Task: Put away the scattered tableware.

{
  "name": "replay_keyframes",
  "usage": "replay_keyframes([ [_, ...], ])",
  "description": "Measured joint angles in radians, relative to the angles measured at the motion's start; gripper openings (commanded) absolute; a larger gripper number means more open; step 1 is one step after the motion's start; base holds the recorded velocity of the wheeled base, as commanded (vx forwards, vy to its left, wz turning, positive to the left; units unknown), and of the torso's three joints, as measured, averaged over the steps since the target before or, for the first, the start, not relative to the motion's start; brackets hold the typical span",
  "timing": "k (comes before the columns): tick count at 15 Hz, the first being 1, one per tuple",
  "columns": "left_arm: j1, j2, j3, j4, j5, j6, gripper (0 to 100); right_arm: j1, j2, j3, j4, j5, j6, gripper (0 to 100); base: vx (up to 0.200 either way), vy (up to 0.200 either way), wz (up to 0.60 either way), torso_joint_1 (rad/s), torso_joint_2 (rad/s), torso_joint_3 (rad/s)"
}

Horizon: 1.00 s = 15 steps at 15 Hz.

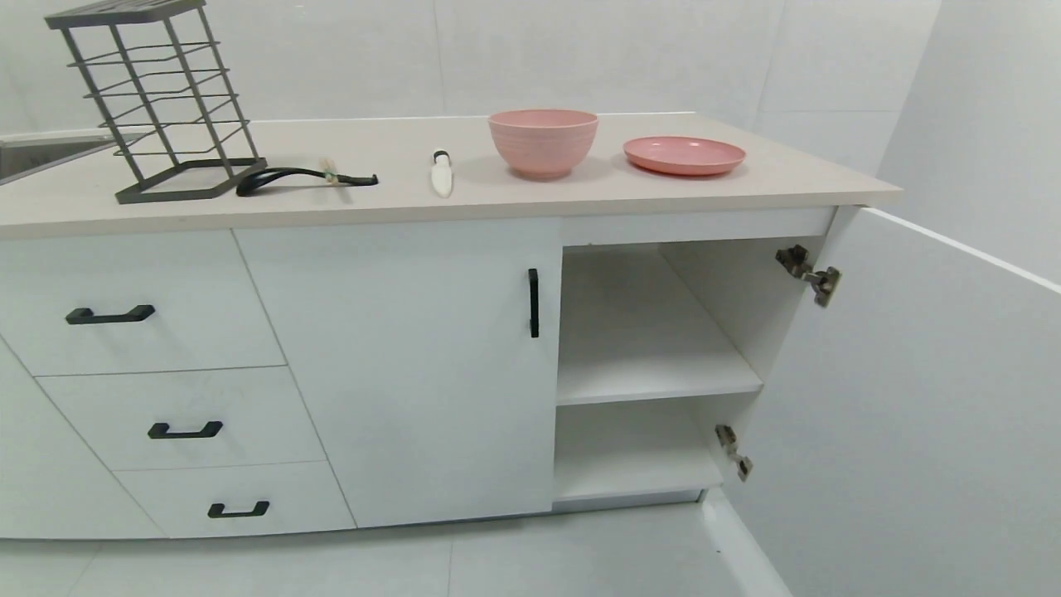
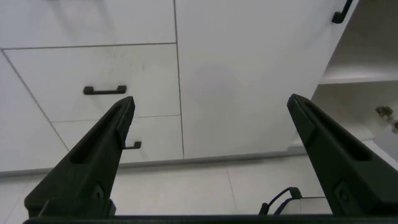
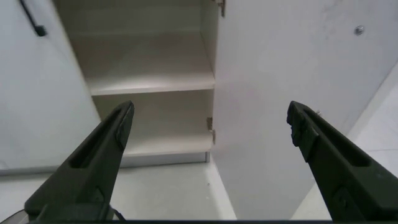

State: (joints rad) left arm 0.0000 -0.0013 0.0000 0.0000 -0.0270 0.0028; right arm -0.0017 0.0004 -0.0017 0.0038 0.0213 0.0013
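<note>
On the countertop point(image 1: 796, 186) stand a pink bowl point(image 1: 543, 142) and, to its right, a flat pink plate point(image 1: 684, 154). A small white utensil with a dark tip point(image 1: 442, 172) lies left of the bowl. A black ladle point(image 1: 302, 177) lies beside the rack. My left gripper point(image 2: 211, 109) is open, held low in front of the drawers point(image 2: 93, 81). My right gripper point(image 3: 211, 115) is open too, facing the open cabinet and its shelf point(image 3: 149, 68). Nothing is between either pair of fingers.
A dark wire rack point(image 1: 162, 104) stands at the counter's left, next to a sink point(image 1: 41, 153). The cabinet's right door point(image 1: 928, 398) is swung wide open toward me. Its left door point(image 1: 414, 365) is closed. The two shelves point(image 1: 646, 365) inside are bare.
</note>
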Motion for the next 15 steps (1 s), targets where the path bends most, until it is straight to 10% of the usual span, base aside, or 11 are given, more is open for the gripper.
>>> replay_keyframes([
  [15,0.000,0.000,0.000,-0.003,0.023,-0.019,100,0.000,0.000,0.000,0.000,0.000,0.001,100,0.120,0.000,0.00,0.000,0.00,0.001],
])
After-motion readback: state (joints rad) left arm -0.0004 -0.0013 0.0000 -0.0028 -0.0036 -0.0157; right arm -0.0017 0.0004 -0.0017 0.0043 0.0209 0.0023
